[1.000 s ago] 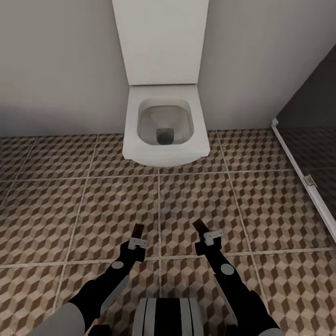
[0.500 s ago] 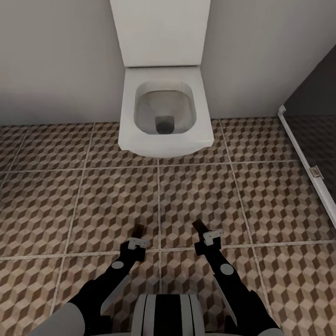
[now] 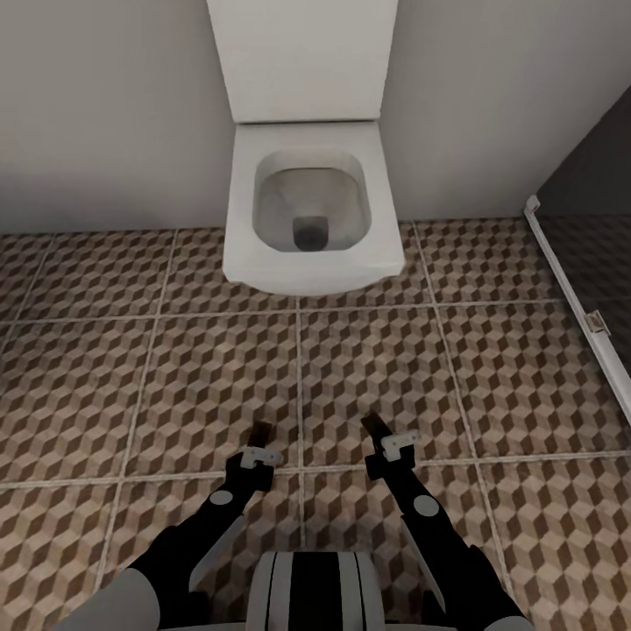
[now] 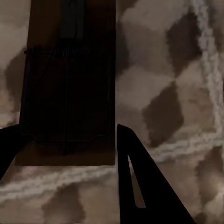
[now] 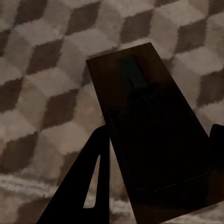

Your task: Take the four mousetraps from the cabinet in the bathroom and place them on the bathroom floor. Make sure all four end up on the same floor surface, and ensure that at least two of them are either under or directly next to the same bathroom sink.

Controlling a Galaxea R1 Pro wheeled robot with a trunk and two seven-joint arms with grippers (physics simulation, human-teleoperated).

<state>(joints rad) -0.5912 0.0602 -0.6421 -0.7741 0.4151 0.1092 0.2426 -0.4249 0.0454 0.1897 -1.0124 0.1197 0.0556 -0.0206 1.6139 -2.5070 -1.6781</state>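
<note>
Two mousetraps (image 4: 67, 84) (image 5: 149, 135) clamped, one per claw (image 3: 259, 436) (image 3: 379, 428) (metal parts visible in wrist views).

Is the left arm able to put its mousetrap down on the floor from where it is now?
Probably yes. The left end effector is shut on a mousetrap and hangs over bare floor, with nothing beneath it. The toilet stands well ahead, out of the way. No sink is in sight, though.
</note>
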